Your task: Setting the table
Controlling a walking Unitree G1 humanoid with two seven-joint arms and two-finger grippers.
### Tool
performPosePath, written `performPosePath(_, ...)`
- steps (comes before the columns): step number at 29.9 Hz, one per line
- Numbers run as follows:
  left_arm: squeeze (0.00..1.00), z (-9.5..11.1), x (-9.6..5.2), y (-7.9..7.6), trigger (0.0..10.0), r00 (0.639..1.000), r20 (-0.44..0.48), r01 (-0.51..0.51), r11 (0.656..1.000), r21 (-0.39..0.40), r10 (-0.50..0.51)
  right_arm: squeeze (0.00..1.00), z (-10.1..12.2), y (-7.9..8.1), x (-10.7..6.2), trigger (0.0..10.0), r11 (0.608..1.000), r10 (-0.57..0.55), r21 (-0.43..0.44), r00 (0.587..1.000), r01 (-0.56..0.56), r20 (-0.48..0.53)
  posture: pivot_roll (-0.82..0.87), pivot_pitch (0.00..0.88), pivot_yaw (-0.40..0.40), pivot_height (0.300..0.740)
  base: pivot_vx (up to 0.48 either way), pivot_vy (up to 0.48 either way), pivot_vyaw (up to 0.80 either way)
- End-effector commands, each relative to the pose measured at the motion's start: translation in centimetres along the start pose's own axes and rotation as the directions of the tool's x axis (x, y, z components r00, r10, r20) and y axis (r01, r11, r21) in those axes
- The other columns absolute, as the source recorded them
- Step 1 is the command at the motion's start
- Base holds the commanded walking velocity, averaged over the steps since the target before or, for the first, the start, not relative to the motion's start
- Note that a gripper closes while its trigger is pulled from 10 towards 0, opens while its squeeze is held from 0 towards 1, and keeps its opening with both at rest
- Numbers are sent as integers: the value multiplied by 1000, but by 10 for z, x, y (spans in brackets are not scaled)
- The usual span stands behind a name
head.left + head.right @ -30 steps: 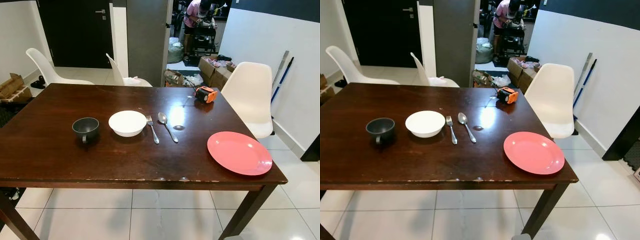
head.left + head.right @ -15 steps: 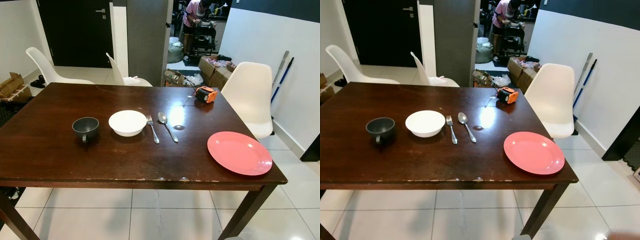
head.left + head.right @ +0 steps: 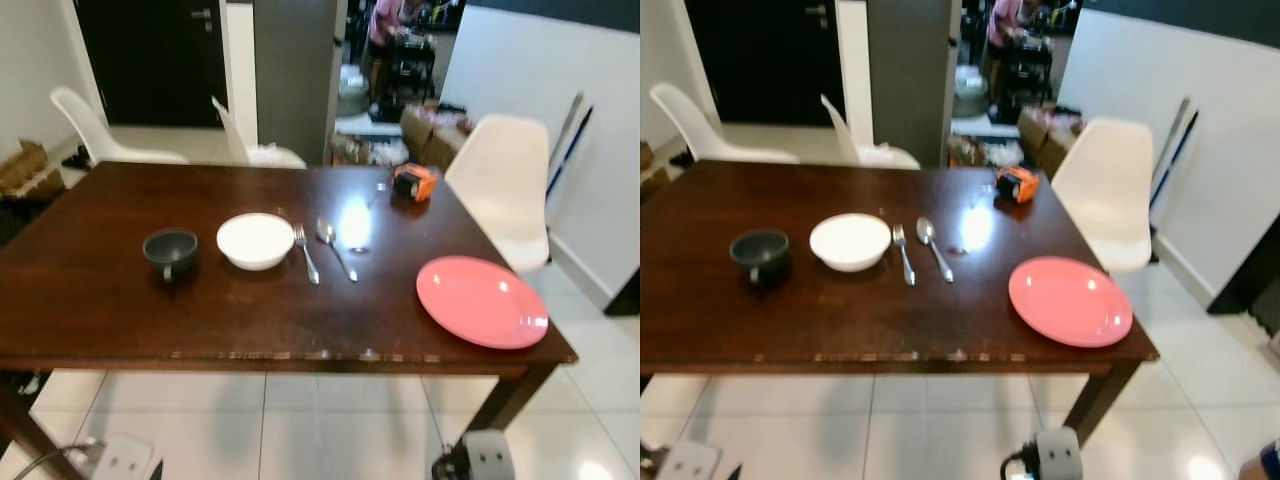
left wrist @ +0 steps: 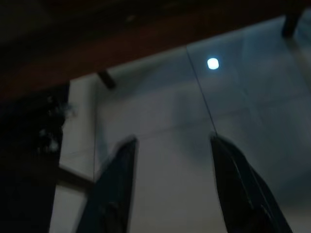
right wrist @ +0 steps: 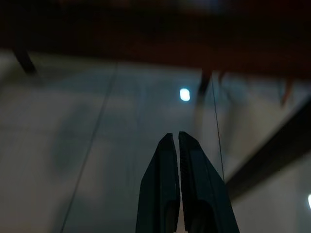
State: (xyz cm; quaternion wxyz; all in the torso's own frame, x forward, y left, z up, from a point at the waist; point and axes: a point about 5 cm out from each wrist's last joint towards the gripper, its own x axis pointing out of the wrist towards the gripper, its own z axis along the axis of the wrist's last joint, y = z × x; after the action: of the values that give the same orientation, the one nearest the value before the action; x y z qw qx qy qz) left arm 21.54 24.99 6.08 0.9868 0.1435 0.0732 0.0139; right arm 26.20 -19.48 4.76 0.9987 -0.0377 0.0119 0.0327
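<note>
Since a second earlier both wrists had risen into view below the near table (image 3: pixel 250 330) edge. The left gripper (image 4: pixel 170 155) hung over floor tiles, fingers apart; the right gripper (image 5: pixel 175 145) had fingers together. At two o'clock lay the pink plate (image 3: pixel 482 301). Toward twelve sat spoon (image 3: pixel 337 249), fork (image 3: pixel 306 253), white bowl (image 3: pixel 256 241), and at ten o'clock the dark cup (image 3: pixel 171 251).
</note>
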Motion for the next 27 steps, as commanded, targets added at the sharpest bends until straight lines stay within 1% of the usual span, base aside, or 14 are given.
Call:
performPosePath(1, 0, 1, -8, 11, 10000, 999, -25, -28, 999, -26, 27, 0, 4, 2, -3, 10000, 1000, 7, 18, 1000, -7, 7, 33, 154, 33, 740, 0, 0, 0)
performPosePath(2, 0, 1, -8, 11, 10000, 999, -25, -28, 999, -26, 27, 0, 4, 2, -3, 10000, 1000, 7, 18, 1000, -7, 7, 33, 154, 33, 740, 0, 0, 0)
performPosePath(4, 0, 5, -13, 19, 10000, 998, -22, -62, 996, -65, 61, 0, 15, 4, -2, 10000, 1000, 21, 15, 999, -22, 45, 42, 157, 26, 740, 0, 0, 0)
performPosePath(6, 0, 34, -4, 19, 10000, 994, 41, -89, 984, -157, 97, 0, 44, 14, 6, 10000, 998, 48, 24, 989, -52, 139, 49, 157, 21, 740, 0, 0, 0)
performPosePath(8, 0, 58, 13, 4, 10000, 992, 103, -48, 975, -215, 71, 0, 63, 21, 15, 10000, 998, 48, 37, 979, -56, 196, 32, 148, 25, 740, 0, 0, 0)
performPosePath(9, 0, 58, 13, 4, 10000, 992, 103, -48, 975, -215, 71, 0, 63, 21, 15, 10000, 998, 48, 37, 979, -56, 196, 32, 148, 25, 740, 0, 0, 0)
performPosePath(11, 0, 67, 28, -17, 10000, 993, 111, 1, 975, -224, 24, 0, 78, 20, 22, 10000, 997, 15, 65, 972, -31, 234, 21, 134, 33, 740, 0, 0, 0)
performPosePath(13, 0, 77, 37, -31, 10000, 993, 116, 30, 972, -231, -2, 0, 93, 18, 27, 10000, 996, -4, 86, 963, -20, 268, 23, 132, 35, 740, 0, 0, 0)
performPosePath(16, 0, 97, 45, -42, 10000, 987, 161, 57, 965, -256, -16, 0, 113, 21, 34, 10000, 995, 18, 89, 948, -49, 316, 24, 132, 42, 740, 0, 0, 0)
performPosePath(19, 0, 108, 47, -45, 10000, 981, 189, 75, 973, -217, -34, 0, 121, 26, 37, 10000, 993, 25, 99, 943, -61, 332, 17, 120, 39, 740, 0, 0, 0)
performPosePath(22, 0, 108, 48, -45, 10000, 981, 190, 78, 976, -204, -39, 0, 122, 28, 37, 10000, 991, 20, 121, 943, -63, 333, 20, 115, 41, 740, 0, 0, 0)
performPosePath(24, 0, 108, 48, -43, 10000, 984, 178, 69, 974, -217, -30, 0, 122, 32, 35, 10000, 989, 26, 131, 944, -73, 328, 21, 103, 48, 740, 0, 0, 0)
performPosePath(26, 0, 105, 50, -38, 10000, 988, 151, 48, 959, -278, -6, 0, 108, 37, 29, 10000, 989, 29, 130, 956, -69, 291, 28, 85, 52, 740, 0, 0, 0)
performPosePath(27, 0, 105, 50, -38, 10000, 988, 151, 48, 959, -278, -6, 0, 108, 37, 29, 10000, 989, 29, 130, 956, -69, 291, 28, 85, 52, 740, 0, 0, 0)
